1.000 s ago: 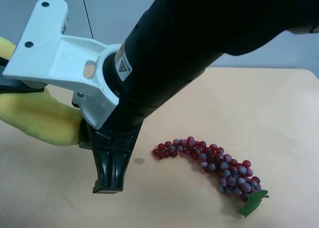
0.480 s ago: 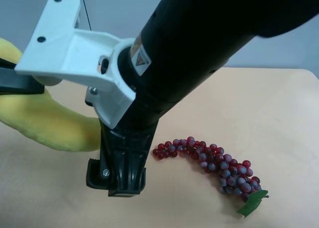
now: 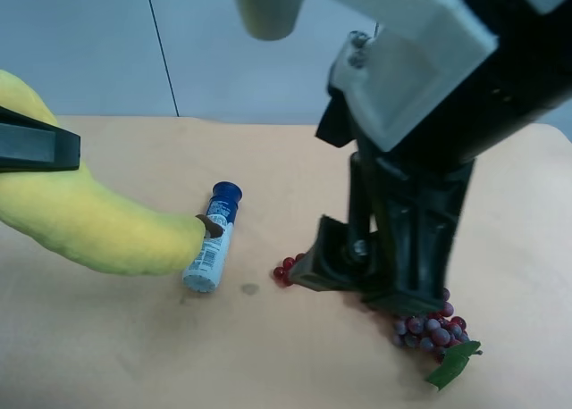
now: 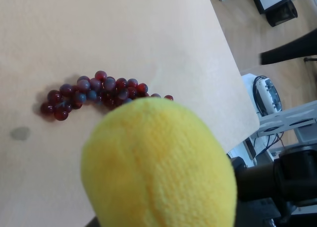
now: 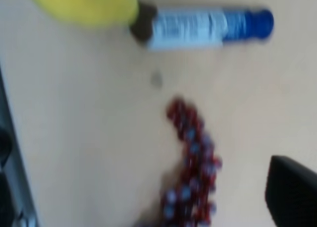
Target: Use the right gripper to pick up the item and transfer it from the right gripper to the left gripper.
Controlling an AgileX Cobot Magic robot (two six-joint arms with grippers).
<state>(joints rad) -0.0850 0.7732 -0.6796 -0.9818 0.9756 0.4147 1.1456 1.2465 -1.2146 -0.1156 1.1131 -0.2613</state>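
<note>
The banana point(image 3: 98, 226) is clamped in the closed left gripper point(image 3: 40, 150). Its long axis curves out from those jaws toward the right gripper point(image 3: 371, 279), with the brown stem tip leading and ending at the bottle point(image 3: 213, 235). The right gripper is spread and empty, well apart from the banana, beyond the bottle and high over the grapes point(image 3: 433, 329). 1 second ago it was right against the banana; it has since pulled clear. The handover looks done, and only the retreat remains.

Banana point(image 3: 98, 235) cut at edge, grapes point(image 3: 427, 327) half behind R arm point(image 3: 509, 96)
</note>
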